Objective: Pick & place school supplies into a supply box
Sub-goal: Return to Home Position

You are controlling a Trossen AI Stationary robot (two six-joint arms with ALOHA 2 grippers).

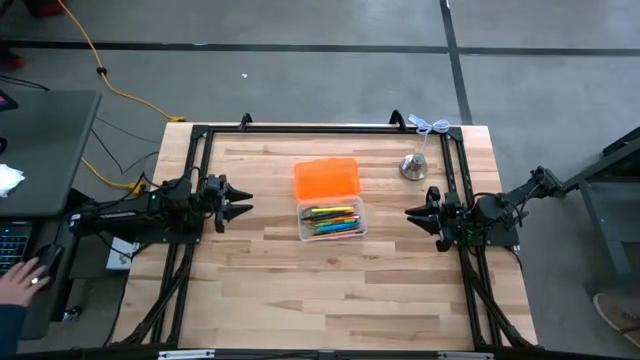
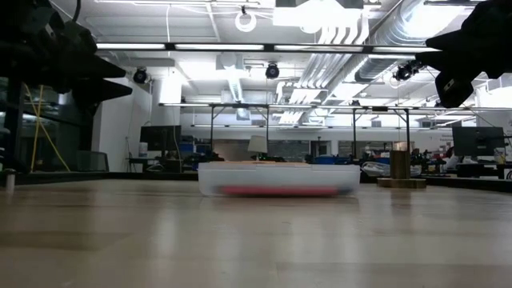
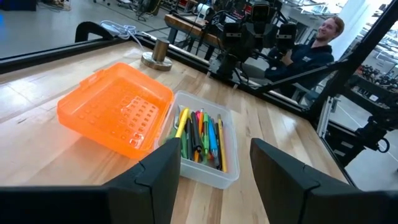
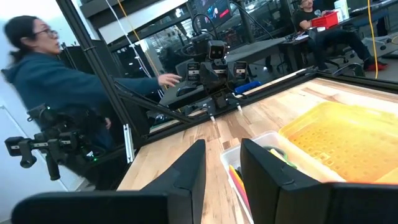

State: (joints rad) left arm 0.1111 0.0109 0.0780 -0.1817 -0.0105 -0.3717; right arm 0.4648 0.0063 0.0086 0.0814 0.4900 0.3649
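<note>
Ceiling strip lights point(image 2: 240, 46) blaze white above the supply box point(image 2: 278, 179) in the low view, throwing glare across the room behind it. Around the box the surface point(image 1: 340, 280) lies evenly bright, shadows soft.

Nothing legible from here: no words, numbers or brand marks can be read on the supply box point(image 3: 210, 176) just ahead of the left fingers point(image 3: 158, 180), its orange lid point(image 3: 115, 115), or the pens point(image 3: 199, 134).

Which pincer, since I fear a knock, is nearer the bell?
Right. The right pincer is close by the bell; the left pincer is across the box from it.
</note>
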